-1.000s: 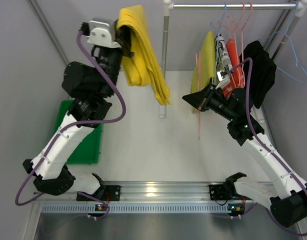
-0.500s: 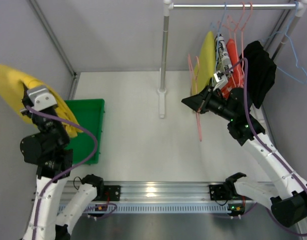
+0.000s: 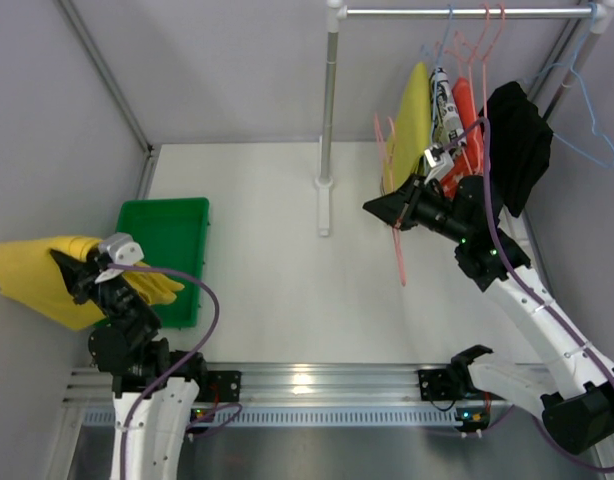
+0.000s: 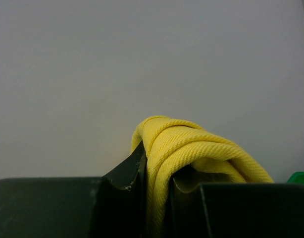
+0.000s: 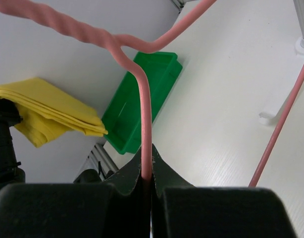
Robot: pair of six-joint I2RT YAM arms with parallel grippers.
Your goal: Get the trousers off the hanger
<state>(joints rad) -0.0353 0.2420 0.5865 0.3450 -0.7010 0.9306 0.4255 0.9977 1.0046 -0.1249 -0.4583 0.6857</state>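
While the left arm sits folded over its base at the near-left corner, left gripper (image 4: 156,171): clamped on a fold of the bright golden-yellow cloth trousers (image 3: 27,280).
Golden trousers: bunched in that grip, held off the table's left edge by the grey wall, one end reaching over the near-left rim of the green plastic bin (image 3: 163,203).
Right gripper (image 5: 146,183): jaws pressed together on the neck of a pink wire hanger (image 5: 144,124), just below its twisted stem.
Hanger: dangling over the white table, mid-right.
Olive-yellow trousers (image 3: 415,115): hanging at the far-right metal rail (image 3: 467,12), beside a black-and-white printed cloth (image 3: 444,100), a red-orange garment (image 3: 467,105) and a black garment (image 3: 517,140).
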